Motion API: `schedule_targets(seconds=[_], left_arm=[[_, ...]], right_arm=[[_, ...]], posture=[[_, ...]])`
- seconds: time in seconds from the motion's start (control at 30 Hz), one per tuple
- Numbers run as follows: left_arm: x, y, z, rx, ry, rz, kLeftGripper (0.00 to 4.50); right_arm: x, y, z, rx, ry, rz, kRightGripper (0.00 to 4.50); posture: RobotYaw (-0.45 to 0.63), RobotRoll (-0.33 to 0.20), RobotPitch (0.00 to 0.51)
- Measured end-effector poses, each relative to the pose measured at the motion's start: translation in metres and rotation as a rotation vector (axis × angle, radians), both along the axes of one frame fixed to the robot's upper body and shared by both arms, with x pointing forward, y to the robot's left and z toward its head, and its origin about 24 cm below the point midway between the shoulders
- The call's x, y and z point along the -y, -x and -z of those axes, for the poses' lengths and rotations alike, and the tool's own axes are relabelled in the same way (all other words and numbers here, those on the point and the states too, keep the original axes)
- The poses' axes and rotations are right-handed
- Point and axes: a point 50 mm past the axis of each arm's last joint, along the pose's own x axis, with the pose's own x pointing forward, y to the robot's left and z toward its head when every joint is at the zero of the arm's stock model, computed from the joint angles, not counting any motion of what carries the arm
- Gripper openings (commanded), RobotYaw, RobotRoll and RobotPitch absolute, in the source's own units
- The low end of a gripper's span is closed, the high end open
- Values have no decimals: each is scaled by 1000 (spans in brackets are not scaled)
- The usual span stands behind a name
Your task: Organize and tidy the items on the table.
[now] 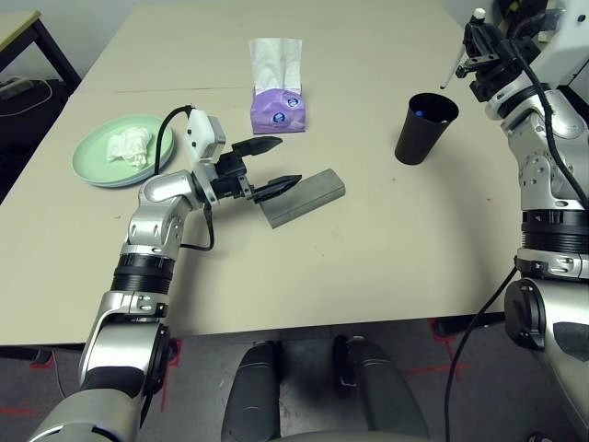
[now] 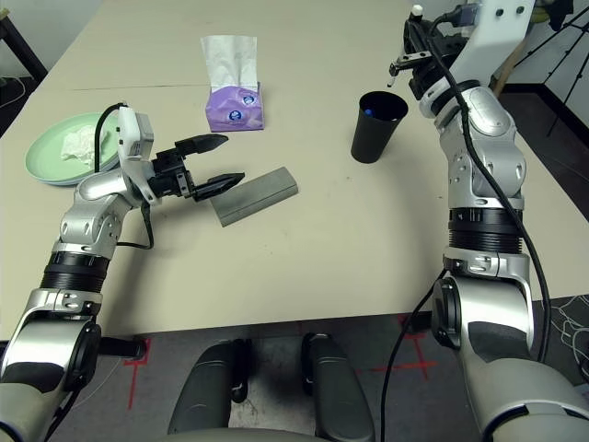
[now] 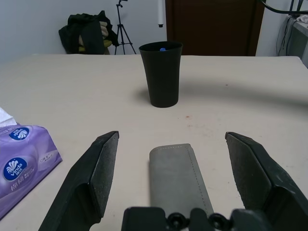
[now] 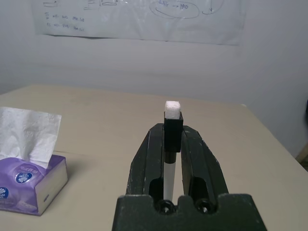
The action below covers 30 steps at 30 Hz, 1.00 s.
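A grey oblong glasses case [image 1: 304,196] lies on the table [image 1: 368,258] in front of me. My left gripper [image 1: 276,166] hovers open at its near end, one finger on each side, not touching it. In the left wrist view the case [image 3: 178,178] sits between the spread fingers [image 3: 91,178]. My right gripper [image 4: 172,132] is raised at the far right, shut on a white pen [image 4: 168,175] with a black cap. It hangs above and just beyond the black cup [image 1: 425,127], which has something blue inside. A pale green plate [image 1: 92,152] at the left holds crumpled white tissue [image 1: 129,145].
A purple tissue box [image 1: 276,106] with a sheet sticking up stands behind the case. A thin seam runs across the far part of the table. A smaller side table [image 1: 18,28] stands off the far left corner. The near middle and right of the tabletop are bare.
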Motion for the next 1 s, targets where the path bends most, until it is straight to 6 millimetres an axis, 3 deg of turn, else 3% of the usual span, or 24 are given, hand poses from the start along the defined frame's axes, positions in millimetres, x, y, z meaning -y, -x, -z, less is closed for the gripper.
schedule_targets(seconds=[0.2, 0.23, 0.53, 1.0], left_arm=[[0, 0, 0, 1, 2, -6, 4500], [0, 0, 0, 1, 3, -7, 4500], [-1, 1, 3, -7, 4, -11, 4500], [-4, 1, 1, 20, 18, -42, 4500]], right_arm=[[1, -2, 3, -17, -4, 6, 330], [2, -3, 4, -19, -1, 11, 1074], [1, -3, 2, -14, 1, 2, 4378], [-1, -1, 3, 17, 24, -45, 4447]], posture=[[8, 0, 137], [8, 0, 137], [30, 0, 136], [49, 0, 130]])
